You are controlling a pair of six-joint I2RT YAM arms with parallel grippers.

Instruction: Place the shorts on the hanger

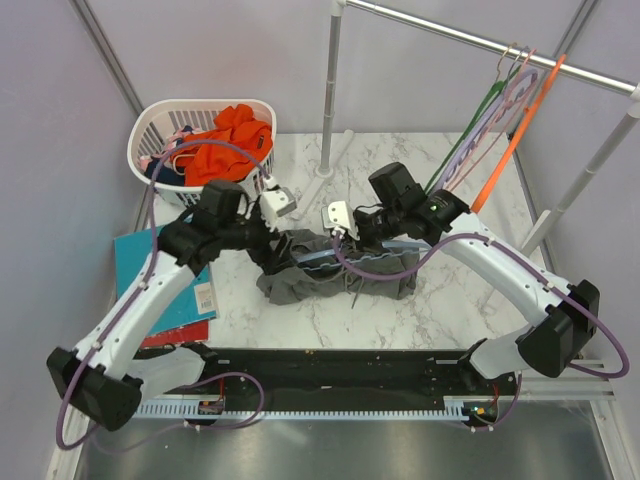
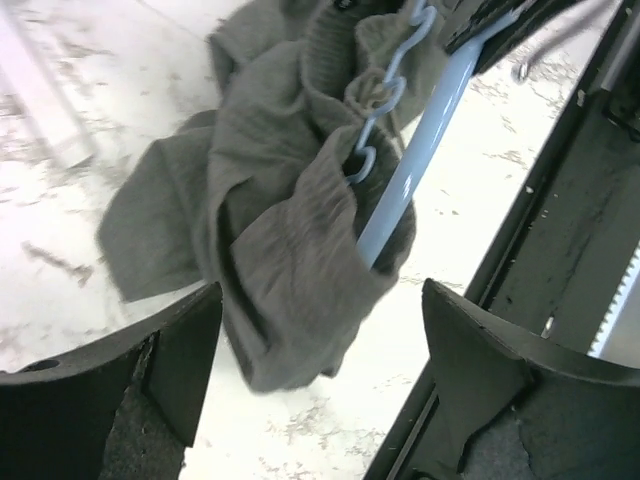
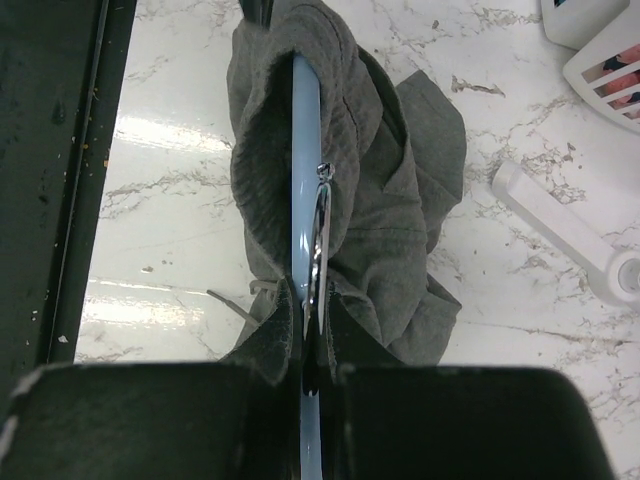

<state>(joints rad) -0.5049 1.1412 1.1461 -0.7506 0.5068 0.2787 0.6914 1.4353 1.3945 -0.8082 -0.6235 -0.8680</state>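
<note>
Roughly halfway, I'd say: shorts point(image 1: 292, 285) bunched around the hanger point(image 3: 303, 150), centre of top view, on the table point(image 1: 240, 315). Hanger clamped by right gripper point(image 3: 308, 335); left gripper point(image 2: 315, 330) jaws apart, empty. Remaining — spread the fabric evenly.

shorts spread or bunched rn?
Bunched. The shorts sit crumpled in folds around the hanger, which the right claw pinches.

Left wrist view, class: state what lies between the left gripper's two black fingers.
The bunched dark grey fabric shorts, draped over the light-blue plastic hanger, lie in the gap between the fingers of the open left gripper, seen in that view.
</note>
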